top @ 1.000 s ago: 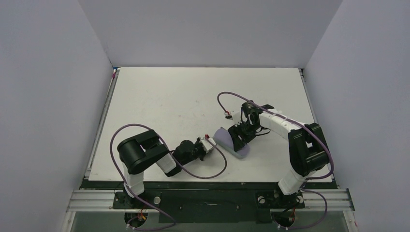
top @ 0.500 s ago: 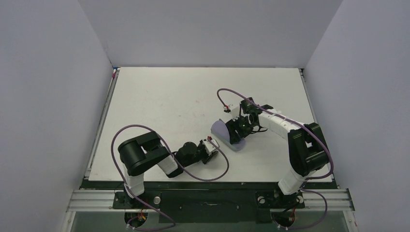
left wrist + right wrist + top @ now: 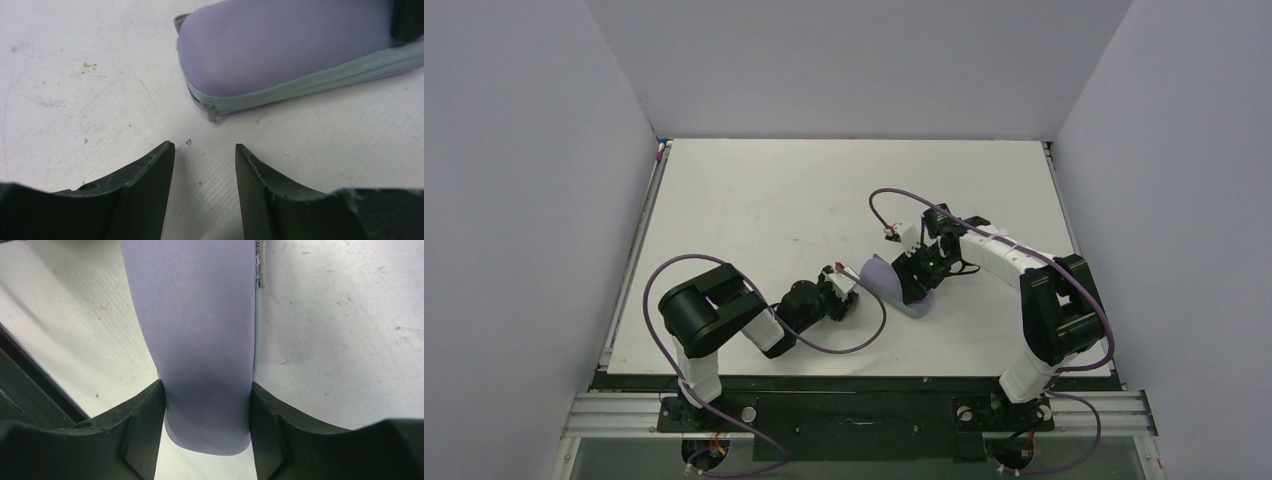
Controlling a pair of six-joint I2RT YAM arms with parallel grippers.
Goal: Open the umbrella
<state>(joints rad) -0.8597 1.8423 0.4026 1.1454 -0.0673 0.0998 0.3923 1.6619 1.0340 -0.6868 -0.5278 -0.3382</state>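
Note:
The umbrella is out of view. A thick lilac pouch (image 3: 886,276) with a grey zipper lies on the white table, right of centre. My right gripper (image 3: 921,272) is shut across the pouch (image 3: 195,315), one finger pressed on each side and its rounded end showing between them. My left gripper (image 3: 842,291) stands open just left of the pouch's near end. In the left wrist view its jaws (image 3: 205,150) hold only bare table, and the pouch's zipper pull (image 3: 212,114) hangs a short way beyond the fingertips, not touched.
Grey walls close in the white table (image 3: 764,200) on the left, back and right. A purple cable (image 3: 844,340) loops on the table near the left arm. Another cable (image 3: 882,205) arches above the right wrist. The black front rail (image 3: 854,385) runs along the near edge.
My left gripper has opened from shut and drawn slightly left, away from the pouch's end. The right gripper has shifted the pouch a little left and turned it.

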